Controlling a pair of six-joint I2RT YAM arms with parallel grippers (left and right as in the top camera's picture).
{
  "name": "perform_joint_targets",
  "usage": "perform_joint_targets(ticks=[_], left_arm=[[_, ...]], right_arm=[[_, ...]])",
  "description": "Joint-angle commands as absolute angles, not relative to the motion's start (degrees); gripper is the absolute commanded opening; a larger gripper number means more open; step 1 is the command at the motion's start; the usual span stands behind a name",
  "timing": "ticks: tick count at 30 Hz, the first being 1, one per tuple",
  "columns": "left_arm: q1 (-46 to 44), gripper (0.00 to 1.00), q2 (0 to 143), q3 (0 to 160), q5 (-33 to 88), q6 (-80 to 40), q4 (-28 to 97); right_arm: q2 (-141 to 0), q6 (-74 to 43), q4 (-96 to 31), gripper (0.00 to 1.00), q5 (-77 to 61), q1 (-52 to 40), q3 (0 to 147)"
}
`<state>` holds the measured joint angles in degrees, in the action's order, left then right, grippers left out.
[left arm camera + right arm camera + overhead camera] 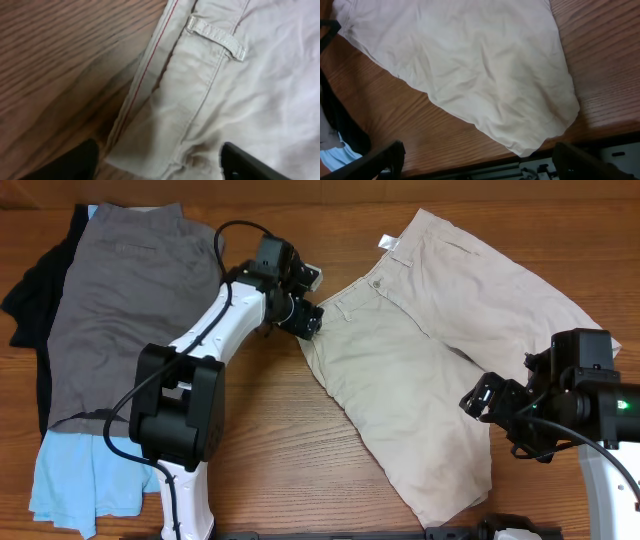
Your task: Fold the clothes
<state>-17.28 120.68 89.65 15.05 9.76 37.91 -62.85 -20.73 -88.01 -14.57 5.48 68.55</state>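
— So, what has your left gripper (304, 320) got?
— Nothing that I can see. Its fingers (75, 161) stand wide apart. The corner of the beige shorts (430, 350) lies on the table (300, 450) between them. Just ahead of that gripper runs the waistband (200, 80), with a belt loop (217, 37) sewn across it and a thin red line of stitching (145, 70) along its turned-out edge.
— And the right one?
— My right gripper (483, 400) is spread wide as well and holds nothing. It hangs at the inner edge of one leg of the shorts. The rounded hem (535, 135) of that leg lies below and ahead of it, wrinkled, with bare wood on both sides.
— Is either one touching the cloth?
— I cannot tell from these views.
— How do the shorts lie?
— Spread open between my two grippers, waistband toward the left one, with a small white tag (387, 243) at the far end of the band. On the outer side of my left arm (215, 320), apart from the beige pair, lies a pile. It has grey shorts (130, 290) on top, with a black garment (30, 300) and a light-blue one (75, 480) sticking out beneath.
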Motion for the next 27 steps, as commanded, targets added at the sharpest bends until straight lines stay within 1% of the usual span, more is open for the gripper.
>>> perform_joint_targets(ticks=[1,4,6,7,8,9,10,14,17,20,22,23,24,25,26,27], left_arm=[[-17.7,0.73,122.9,86.7,16.3,10.7,35.5],[-17.7,0.72,125.5,86.6,16.3,10.7,35.5],[-17.8,0.63,127.0,86.6,16.6,10.0,35.8],[-17.8,0.49,127.2,86.6,16.5,9.5,36.3],[-17.8,0.3,127.3,86.6,16.2,9.0,36.9],[-17.7,0.04,127.3,86.6,15.1,7.1,38.7],[-17.4,0.04,127.3,86.6,11.9,3.1,42.4],[-15.5,0.04,127.3,86.6,4.2,-4.3,52.8],[-12.4,0.04,127.3,86.6,0.4,-6.9,63.3],[-9.8,0.04,127.3,86.6,-1.8,-6.9,70.7],[-7.6,0.08,127.3,86.6,-5.3,-8.1,74.8],[-7.1,0.11,127.3,86.6,-6.1,-8.5,75.3],[-6.2,0.27,127.3,86.6,-7.0,-8.6,75.6],[-5.7,0.36,127.3,86.6,-7.1,-8.6,75.6],[-5.5,0.49,127.3,86.6,-7.1,-8.6,75.5],[-5.0,0.59,127.3,86.6,-7.1,-8.6,75.2]], right_arm=[[-62.4,-21.1,-87.4,0.98,-14.2,5.1,68.2],[-62.4,-21.1,-87.1,0.99,-14.2,5.1,68.2],[-62.4,-21.3,-86.8,0.98,-14.2,5.1,68.2],[-62.4,-21.3,-86.7,0.99,-14.2,5.1,68.2],[-62.4,-21.3,-86.5,0.98,-14.2,5.1,68.2],[-62.4,-21.3,-86.1,0.99,-14.2,5.1,68.2],[-62.4,-21.3,-85.3,0.99,-14.2,5.1,68.2],[-62.9,-21.3,-83.3,0.99,-14.2,5.1,68.2],[-65.0,-21.3,-81.4,0.99,-14.2,5.1,68.2],[-68.1,-21.2,-78.8,0.99,-14.2,5.1,68.2],[-71.8,-21.0,-75.2,0.99,-14.2,4.3,68.2],[-72.6,-21.0,-74.5,0.98,-14.2,4.1,68.2],[-75.6,-21.0,-72.0,0.99,-14.2,3.1,68.2],[-77.1,-21.1,-70.7,0.99,-14.2,2.6,68.2],[-79.0,-21.1,-69.4,0.99,-14.2,1.9,68.2],[-81.2,-21.1,-67.8,0.99,-14.2,1.1,68.2]])
